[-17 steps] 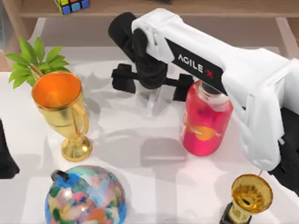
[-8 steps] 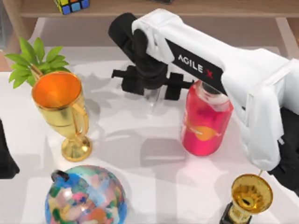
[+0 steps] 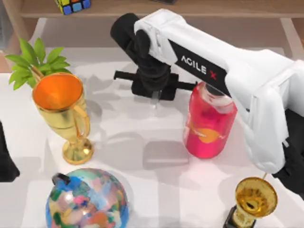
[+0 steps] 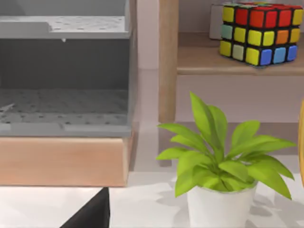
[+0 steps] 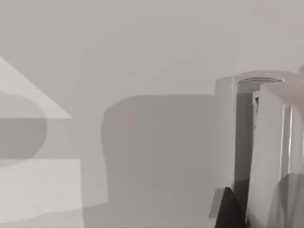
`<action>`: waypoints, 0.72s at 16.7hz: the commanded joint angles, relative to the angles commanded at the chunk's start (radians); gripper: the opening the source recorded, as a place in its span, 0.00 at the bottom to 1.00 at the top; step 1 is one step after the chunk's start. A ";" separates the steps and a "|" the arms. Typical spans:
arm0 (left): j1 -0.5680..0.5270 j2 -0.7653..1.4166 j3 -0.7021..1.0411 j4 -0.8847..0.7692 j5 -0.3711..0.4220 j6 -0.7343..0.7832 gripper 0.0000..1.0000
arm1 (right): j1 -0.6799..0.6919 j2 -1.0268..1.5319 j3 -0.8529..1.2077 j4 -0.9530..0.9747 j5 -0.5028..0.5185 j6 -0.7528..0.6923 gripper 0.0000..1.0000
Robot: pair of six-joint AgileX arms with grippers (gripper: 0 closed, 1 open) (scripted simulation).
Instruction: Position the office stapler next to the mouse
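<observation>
Since a second ago, the right pincer [image 3: 154, 90] has drawn its fingers in from wide apart until they are pressed against the office stapler [image 3: 155, 99], a slim pale piece almost the bench's colour, at about 12 o'clock from the bench [image 3: 142, 142] middle. Only the stapler's lower tip pokes out under the black fingers in the top view; in the right wrist view the stapler [image 5: 273, 152] stands close up as a pale upright slab with a dark fingertip at its foot. At 3 o'clock from it, just beside, stands the red bottle [image 3: 209, 126], partly under the white right arm. Well off at 9 o'clock stands a gold cup [image 3: 64, 111] with an orange inside, and a potted plant [image 3: 35, 61] behind it. Toward 7 o'clock lies a colourful globe [image 3: 88, 199]; toward 5 o'clock, a small gold trophy [image 3: 254, 199]. On the shelf at 11 o'clock sits a puzzle cube [image 3: 72, 4]. At the top view's left edge the left arm sits parked; I cannot tell how its pincer stands
</observation>
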 joint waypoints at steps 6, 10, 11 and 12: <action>0.000 0.000 0.000 0.000 0.000 0.000 1.00 | 0.004 -0.001 -0.001 0.000 0.000 0.001 0.00; 0.000 0.000 0.000 0.000 0.000 0.000 1.00 | 0.005 0.023 0.076 -0.059 0.000 0.002 0.00; 0.000 0.000 0.000 0.000 0.000 0.000 1.00 | 0.005 0.034 0.116 -0.085 0.001 0.003 0.00; 0.000 0.000 0.000 0.000 0.000 0.000 1.00 | 0.005 0.043 0.158 -0.113 0.001 0.002 0.00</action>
